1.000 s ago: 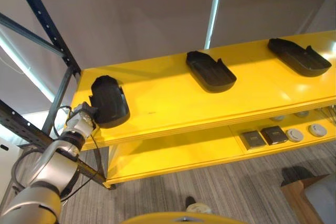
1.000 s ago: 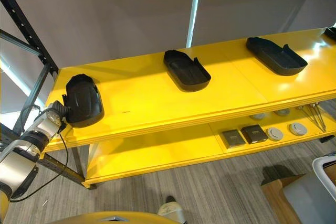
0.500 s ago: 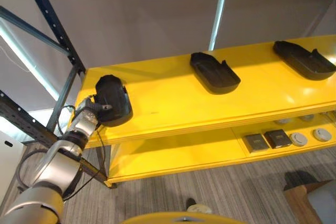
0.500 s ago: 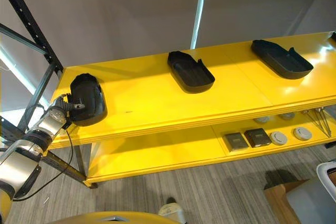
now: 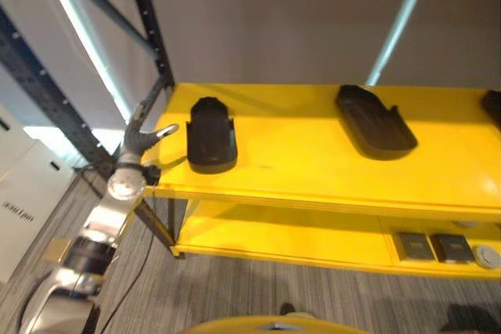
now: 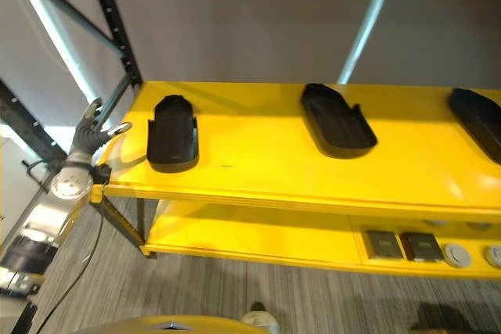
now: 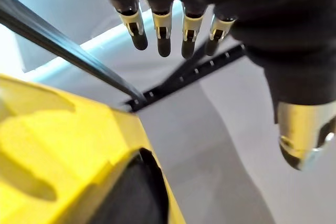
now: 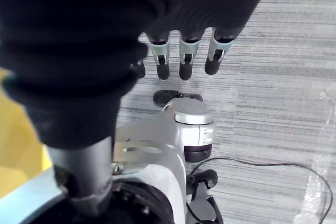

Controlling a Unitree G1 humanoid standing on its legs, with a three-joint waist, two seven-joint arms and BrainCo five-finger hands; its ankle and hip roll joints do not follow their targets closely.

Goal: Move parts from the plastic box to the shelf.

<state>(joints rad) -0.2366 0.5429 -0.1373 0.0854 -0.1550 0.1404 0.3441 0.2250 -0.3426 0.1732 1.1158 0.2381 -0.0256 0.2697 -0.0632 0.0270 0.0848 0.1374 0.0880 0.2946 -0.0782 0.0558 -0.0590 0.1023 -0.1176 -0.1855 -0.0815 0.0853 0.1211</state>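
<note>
Left robot hand (image 5: 143, 137) hovering released beside shelf (image 5: 313, 177) | part (image 5: 211, 135) lying on shelf, untouched | right robot hand (image 8: 178, 51) hanging relaxed, holding nothing

Silver-grey arm, seemingly dark-tipped hand (image 5: 147, 137)

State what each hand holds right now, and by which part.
Nothing is held. The left hand is open beside the shelf, apart from the nearest black part lying there. The right hand hangs open over the floor.
</note>
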